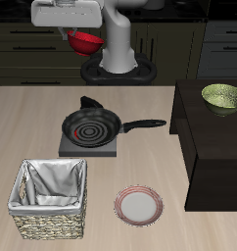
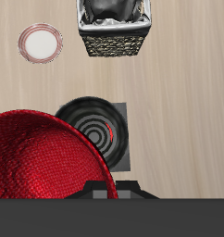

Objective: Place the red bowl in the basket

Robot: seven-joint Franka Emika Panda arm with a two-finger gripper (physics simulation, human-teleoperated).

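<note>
My gripper [image 1: 81, 35] is high above the table's back and is shut on the red bowl [image 1: 85, 42], which hangs just under it. In the wrist view the ribbed red bowl [image 2: 44, 157] fills the near field, close to the camera. The woven basket [image 1: 51, 199] with its grey-white lining stands on the table near the front edge, far below and forward of the gripper. It also shows in the wrist view [image 2: 113, 35]. My fingertips are in view at the bowl's rim.
A black frying pan [image 1: 91, 125] sits on a grey burner pad [image 1: 89, 145] between the gripper and the basket. A pale plate with a pinkish rim [image 1: 138, 205] lies beside the basket. An olive-green bowl [image 1: 223, 96] rests on a dark cabinet [image 1: 213, 147].
</note>
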